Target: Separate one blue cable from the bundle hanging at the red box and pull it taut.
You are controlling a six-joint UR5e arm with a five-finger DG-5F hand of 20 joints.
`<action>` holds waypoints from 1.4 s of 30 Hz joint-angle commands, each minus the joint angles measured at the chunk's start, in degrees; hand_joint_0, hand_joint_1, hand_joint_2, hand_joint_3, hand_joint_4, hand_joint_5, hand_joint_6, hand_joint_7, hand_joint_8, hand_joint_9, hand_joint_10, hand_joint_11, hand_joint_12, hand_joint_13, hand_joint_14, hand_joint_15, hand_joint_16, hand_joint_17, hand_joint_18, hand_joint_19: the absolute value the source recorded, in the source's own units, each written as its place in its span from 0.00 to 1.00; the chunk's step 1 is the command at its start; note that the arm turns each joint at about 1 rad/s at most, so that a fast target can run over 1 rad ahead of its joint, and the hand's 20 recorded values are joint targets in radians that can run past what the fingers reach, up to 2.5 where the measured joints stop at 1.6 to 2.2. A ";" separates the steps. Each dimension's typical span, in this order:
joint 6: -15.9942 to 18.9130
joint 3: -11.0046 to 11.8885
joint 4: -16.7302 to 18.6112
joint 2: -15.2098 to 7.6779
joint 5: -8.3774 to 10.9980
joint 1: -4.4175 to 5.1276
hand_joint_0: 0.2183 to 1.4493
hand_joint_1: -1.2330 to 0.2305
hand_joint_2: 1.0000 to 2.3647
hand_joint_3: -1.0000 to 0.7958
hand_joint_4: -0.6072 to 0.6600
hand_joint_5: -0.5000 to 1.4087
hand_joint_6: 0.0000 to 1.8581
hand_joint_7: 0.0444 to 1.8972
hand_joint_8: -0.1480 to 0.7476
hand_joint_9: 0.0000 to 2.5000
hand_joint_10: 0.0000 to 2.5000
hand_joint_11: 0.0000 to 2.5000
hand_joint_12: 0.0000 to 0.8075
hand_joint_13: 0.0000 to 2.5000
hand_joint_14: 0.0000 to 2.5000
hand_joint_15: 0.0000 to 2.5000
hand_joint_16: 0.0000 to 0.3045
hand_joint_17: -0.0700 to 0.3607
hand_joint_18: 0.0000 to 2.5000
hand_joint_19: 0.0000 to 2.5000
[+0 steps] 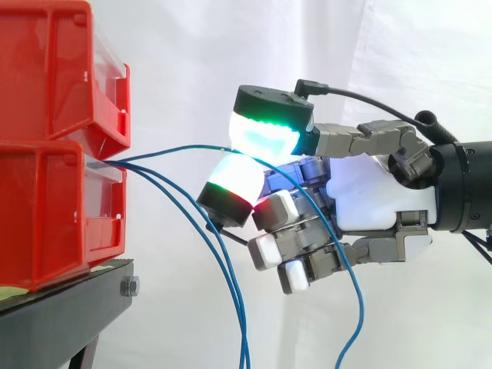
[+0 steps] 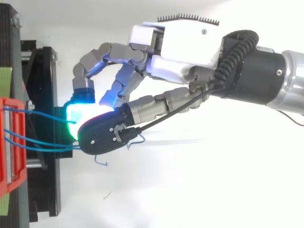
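Three thin blue cables come out of the front of the lower red bin (image 1: 46, 223). One blue cable (image 1: 177, 147) runs in a shallow arc to the right and passes between two glowing green-white fingertips (image 1: 265, 134). Beyond the pinch it drops in a long loop (image 1: 355, 284) below the hand. The hand (image 1: 377, 192) comes in from the right, shut on this cable, its other fingers curled underneath. The other two cables (image 1: 223, 261) hang down apart from it, left of the hand. From above, the hand (image 2: 185, 42) stops short of the bin's front, where the cables (image 2: 38, 142) leave the bin.
A second red bin (image 1: 46, 69) sits on top of the lower one. Both rest on a black stand (image 1: 61, 315) at the left. A white curtain hangs behind. A loose cable end (image 2: 100, 162) lies below the fingertips in the top view.
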 commanded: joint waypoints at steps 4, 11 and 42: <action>0.00 -0.07 0.00 0.00 -0.18 0.00 0.34 0.30 0.01 0.50 0.46 0.19 0.50 0.60 0.57 0.45 0.01 0.38 0.48 0.40 0.01 0.26 0.17 0.43 0.37 0.29; 0.00 -0.07 -0.09 0.00 -0.26 0.00 0.35 0.31 0.01 0.47 0.44 0.18 0.50 0.59 0.55 0.47 0.01 0.43 0.47 0.40 0.01 0.26 0.16 0.41 0.36 0.28; 0.53 -2.09 1.49 0.00 -2.11 -0.17 0.34 0.34 0.01 0.41 0.50 0.17 0.50 0.56 0.48 0.56 0.23 0.61 0.40 0.57 0.01 0.61 0.15 0.40 0.36 0.31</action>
